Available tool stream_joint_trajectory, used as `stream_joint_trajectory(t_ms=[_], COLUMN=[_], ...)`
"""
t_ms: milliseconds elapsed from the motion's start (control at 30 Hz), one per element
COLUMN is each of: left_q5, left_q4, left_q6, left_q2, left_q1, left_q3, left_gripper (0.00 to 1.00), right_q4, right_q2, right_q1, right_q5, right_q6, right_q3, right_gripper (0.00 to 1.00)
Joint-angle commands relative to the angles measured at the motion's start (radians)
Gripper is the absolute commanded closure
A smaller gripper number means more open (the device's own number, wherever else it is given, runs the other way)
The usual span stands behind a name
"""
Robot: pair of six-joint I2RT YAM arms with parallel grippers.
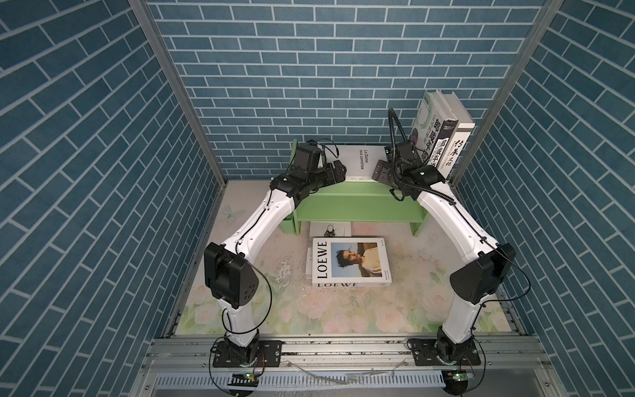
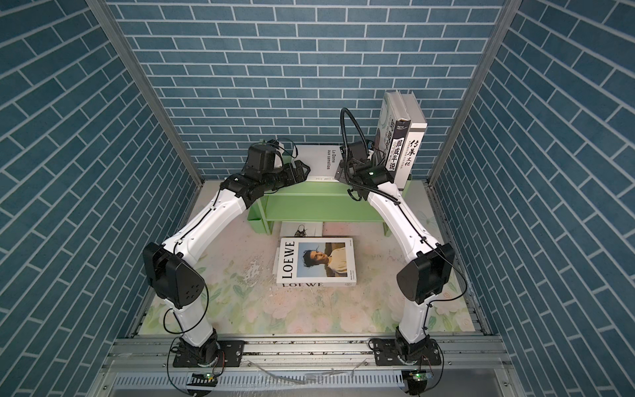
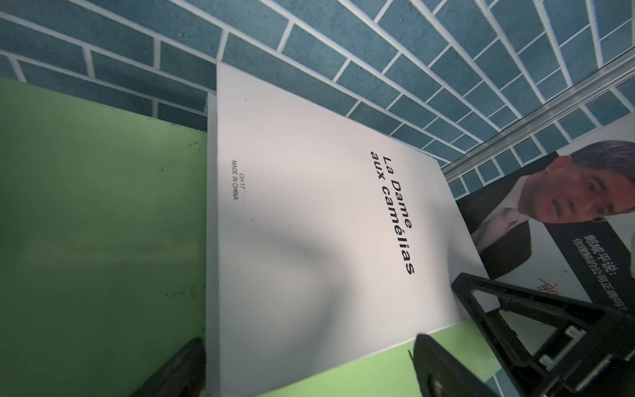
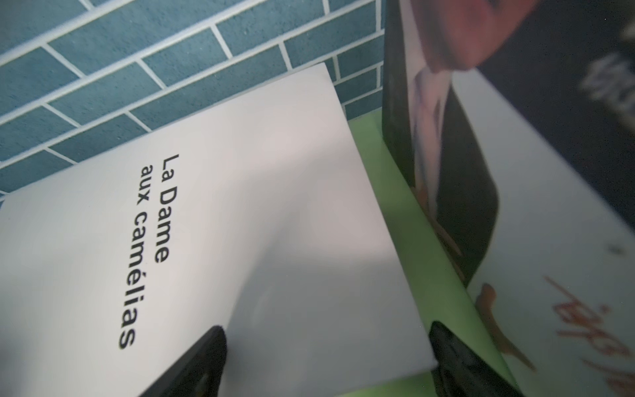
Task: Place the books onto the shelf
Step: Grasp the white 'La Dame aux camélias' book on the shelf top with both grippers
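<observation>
Three walls point(image 1: 309, 51) papered in a blue brick pattern with pale mortar lines are enclosing a small booth. Grey metal posts point(image 1: 178, 103) are running up both back corners. A floor mat point(image 1: 395, 309) printed with pale pink and green flowers is covering the ground and is showing white scuffs near the middle. A light green shelf point(image 1: 357, 202) is standing against the back wall. Aluminium rails point(image 1: 343, 349) are crossing the front edge, with a slotted white strip point(image 1: 309, 379) lying just below them. Soft, even light is filling the booth.
</observation>
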Motion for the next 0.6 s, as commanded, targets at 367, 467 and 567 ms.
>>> stream_joint_trajectory(t_ms=[367, 467, 567], left_q5=[0.181, 0.193, 0.208], left_q4=[0.022, 0.036, 0.057], left_q6=[0.044, 0.05, 0.043], left_q2=[-0.083, -0.129, -0.167], left_q1=[-0.059, -0.074, -0.081], left_q3=[0.078, 0.086, 0.086], left_gripper=[0.05, 0.05, 0.05], right_q4=[0.174, 0.185, 0.194], right_q2=[-0.138, -0.162, -0.187], right_q1=[0.032, 0.051, 0.07], right_q5=[-0.296, -0.304, -0.311], right_q6=[0.066, 0.079, 0.1], right_q3=[-0.131, -0.161, -0.2], right_gripper=[0.14, 0.14, 0.14])
